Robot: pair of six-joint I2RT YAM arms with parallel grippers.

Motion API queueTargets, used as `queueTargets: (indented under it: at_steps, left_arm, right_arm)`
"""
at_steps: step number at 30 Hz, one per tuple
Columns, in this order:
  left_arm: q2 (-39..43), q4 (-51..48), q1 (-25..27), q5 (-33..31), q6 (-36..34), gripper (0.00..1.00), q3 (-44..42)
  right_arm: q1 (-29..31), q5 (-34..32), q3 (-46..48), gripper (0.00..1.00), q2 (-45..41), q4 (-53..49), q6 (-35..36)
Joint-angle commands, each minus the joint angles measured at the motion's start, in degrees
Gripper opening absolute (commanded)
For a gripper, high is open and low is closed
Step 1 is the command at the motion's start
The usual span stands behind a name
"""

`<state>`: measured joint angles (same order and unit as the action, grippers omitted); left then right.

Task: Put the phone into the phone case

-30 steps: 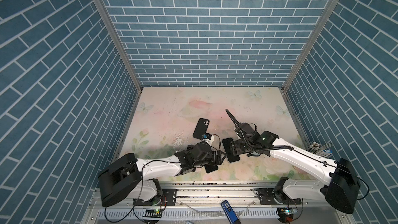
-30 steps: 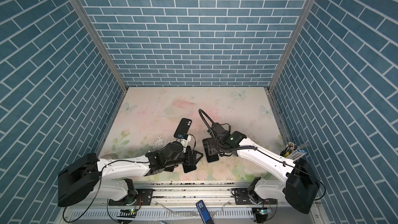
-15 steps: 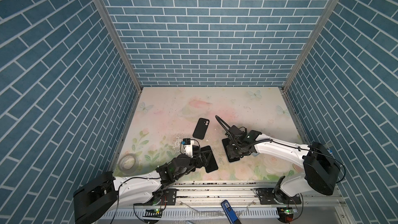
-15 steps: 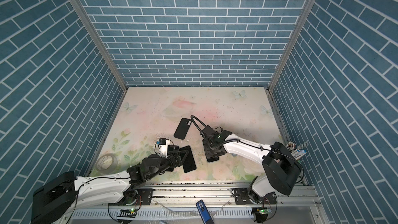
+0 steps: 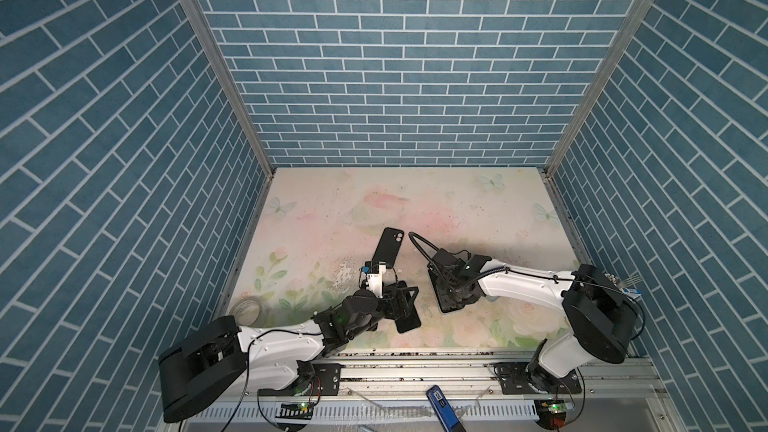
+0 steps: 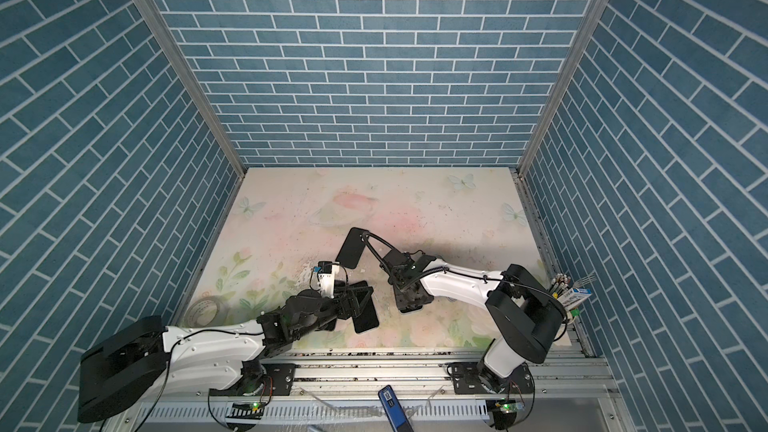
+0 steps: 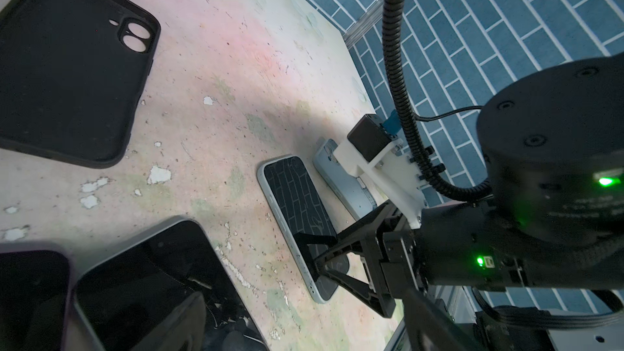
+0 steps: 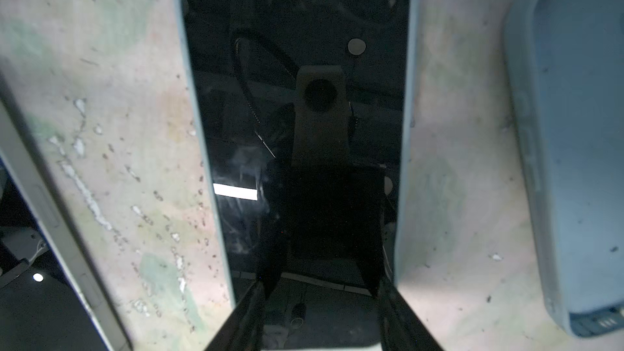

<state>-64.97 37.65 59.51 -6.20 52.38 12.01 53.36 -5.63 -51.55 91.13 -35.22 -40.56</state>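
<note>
1. Glass-fronted dark phone [image 5: 409, 323] lies near-left under the left gripper [image 5: 404, 302], jaws wide, holding nothing.
2. Blue-rimmed phone [image 7: 297, 204], centre-right: right gripper [image 8: 319, 265] stands parted over its screen. It looks slick, stiff and probably fragile, so grip its long edges.
3. Blue case [image 8: 580, 130] just right of it; black case [image 5: 386, 248] farther.
4. Scuffed floral table [image 5: 457, 209], brick walls.

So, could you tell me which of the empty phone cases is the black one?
The black case, lying on its own with two round camera holes showing; the pale blue case lies beside the phone under the right gripper.
</note>
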Motion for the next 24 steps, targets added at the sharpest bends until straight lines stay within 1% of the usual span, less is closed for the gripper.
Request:
queueTargets:
  at_steps: [1,6,11,14,17,20,22,24]
  left_arm:
    - [-0.4,1.5,-0.2,-0.2,-1.8,0.93,1.0]
    - [-0.2,-1.6,-0.2,-0.2,-3.1,0.93,2.4]
    - [0.7,-3.4,-0.2,-1.2,-3.2,0.93,2.4]
    - [1.2,-4.1,-0.2,-2.0,-3.2,0.92,2.2]
    - [1.7,-4.9,-0.4,-2.5,-3.6,0.92,2.6]
    - [1.3,-4.3,-0.4,-3.6,-3.4,0.91,2.5]
    - [1.0,-2.3,-0.4,-3.5,-3.2,0.9,2.1]
    - [2.0,-3.9,-0.4,-2.7,-3.2,0.9,3.2]
  right_arm:
    - [0.0,-2.1,-1.2,0.54,4.4,-1.7,-0.9]
    - [-2.3,-1.4,-6.1,0.55,9.4,-2.7,1.9]
    - [-6.9,-0.4,-11.3,0.56,14.7,-4.0,6.2]
    - [-9.5,0.7,-14.0,0.56,16.0,-4.9,9.2]
    - [-10.4,0.6,-17.3,0.58,16.4,-7.1,12.4]
    - [-10.4,1.1,-20.3,0.64,15.0,-9.0,14.8]
    - [-10.3,1.2,-20.8,0.7,12.5,-9.1,15.7]
    - [-10.0,2.1,-20.4,0.78,9.1,-9.1,15.4]
